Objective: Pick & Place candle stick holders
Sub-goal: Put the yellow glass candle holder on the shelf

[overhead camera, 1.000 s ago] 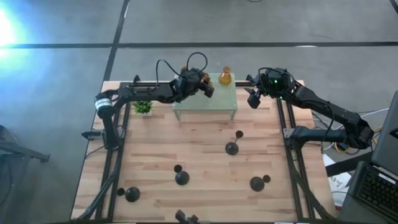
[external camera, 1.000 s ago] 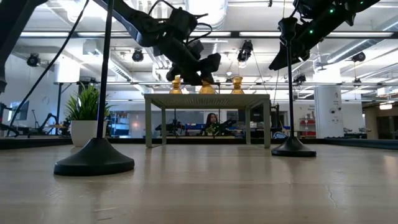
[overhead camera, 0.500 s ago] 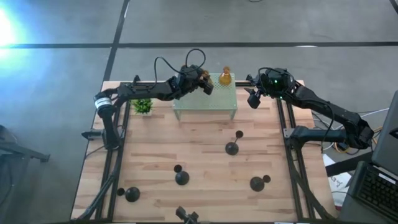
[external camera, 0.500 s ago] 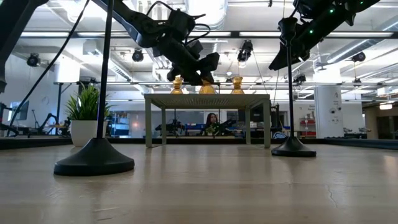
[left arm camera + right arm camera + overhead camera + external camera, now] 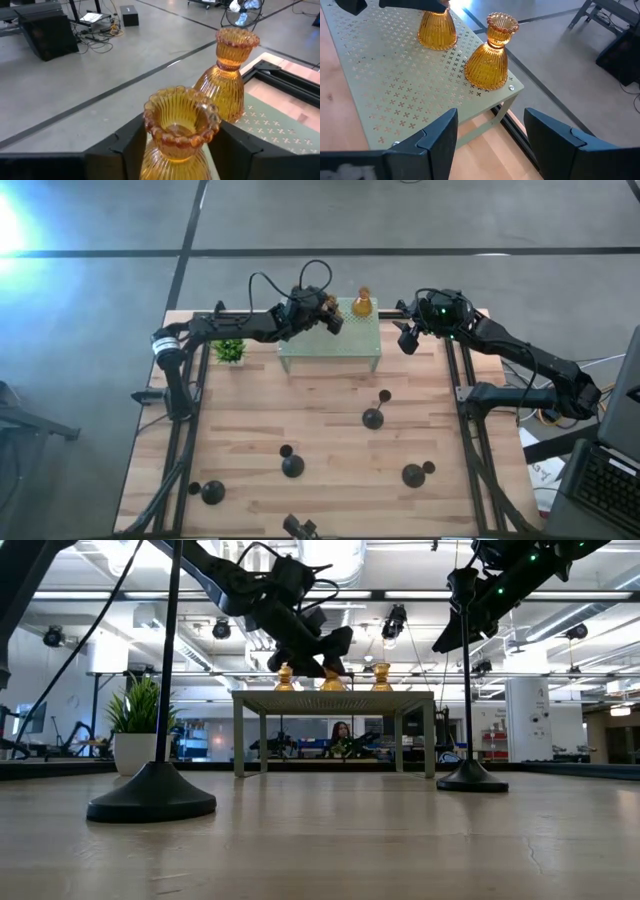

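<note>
Three amber holders stand on the mint-green perforated stand (image 5: 345, 345), seen side by side in the low view (image 5: 333, 678). My left gripper (image 5: 328, 318) is open over the stand. Its fingers stand on either side of the middle amber holder (image 5: 179, 131); I cannot tell whether they touch it. A second amber holder (image 5: 227, 75) stands just beyond. My right gripper (image 5: 407, 340) is open and empty, raised beside the stand's right end. Several black holders (image 5: 373, 417) stand upright on the table's near half.
A small green potted plant (image 5: 231, 352) stands left of the stand. Black holders stand at the near middle (image 5: 291, 465), near right (image 5: 412, 474) and near left (image 5: 212, 492). Bare wood lies between the stand and these holders.
My left gripper has opened wider over the stand. The amber holders stand where they were.
</note>
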### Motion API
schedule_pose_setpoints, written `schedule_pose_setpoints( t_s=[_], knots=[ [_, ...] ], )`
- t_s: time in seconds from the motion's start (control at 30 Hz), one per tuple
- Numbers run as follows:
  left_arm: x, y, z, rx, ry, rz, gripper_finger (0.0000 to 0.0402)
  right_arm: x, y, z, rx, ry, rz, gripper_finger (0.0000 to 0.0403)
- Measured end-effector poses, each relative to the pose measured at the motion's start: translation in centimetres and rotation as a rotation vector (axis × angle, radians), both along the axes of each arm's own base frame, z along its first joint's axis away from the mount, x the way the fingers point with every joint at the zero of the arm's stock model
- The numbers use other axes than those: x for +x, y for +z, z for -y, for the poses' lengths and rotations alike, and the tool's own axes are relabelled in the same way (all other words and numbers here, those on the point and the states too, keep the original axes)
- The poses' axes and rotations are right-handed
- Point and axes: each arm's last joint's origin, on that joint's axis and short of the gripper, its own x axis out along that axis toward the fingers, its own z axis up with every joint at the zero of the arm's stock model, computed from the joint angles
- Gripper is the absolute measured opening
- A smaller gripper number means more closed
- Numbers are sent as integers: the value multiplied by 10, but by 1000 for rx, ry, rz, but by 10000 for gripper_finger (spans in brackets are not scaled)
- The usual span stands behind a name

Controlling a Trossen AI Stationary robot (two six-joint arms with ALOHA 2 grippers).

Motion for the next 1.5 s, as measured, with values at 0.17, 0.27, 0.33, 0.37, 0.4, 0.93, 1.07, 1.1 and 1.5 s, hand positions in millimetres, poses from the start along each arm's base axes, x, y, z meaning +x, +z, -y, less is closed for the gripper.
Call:
schedule_pose_setpoints(
  t_s=[0.17, 0.27, 0.33, 0.37, 0.4, 0.93, 1.07, 1.1, 1.5],
  knots=[
    [1, 0, 3, -2, -7, 0, 222, 0, 0, 0, 0, 0, -1, 219],
    [3, 3, 7, 11, -26, -8, 224, 0, 0, 0, -1, 1, -1, 219],
    [4, 6, 10, 17, -36, -9, 225, 0, 0, 0, -1, 1, -1, 219],
    [4, 9, 11, 18, -38, -7, 225, 0, 0, 0, 0, 0, -1, 219],
    [4, 12, 13, 18, -40, -9, 225, 0, 0, 0, 0, 0, -1, 219],
    [-34, 86, 40, 108, -53, 12, 226, 0, 0, 0, -2, 6, -4, 219],
    [-56, 112, 61, 149, -108, -11, 225, -1, 3, -3, 2, 41, 19, 219],
    [-61, 116, 67, 161, -128, -24, 225, -1, 3, -4, 14, 70, 34, 219],
    [-114, 78, 111, 249, -245, 50, 186, 32, 2, -17, 60, 306, 191, 158]
  ],
)
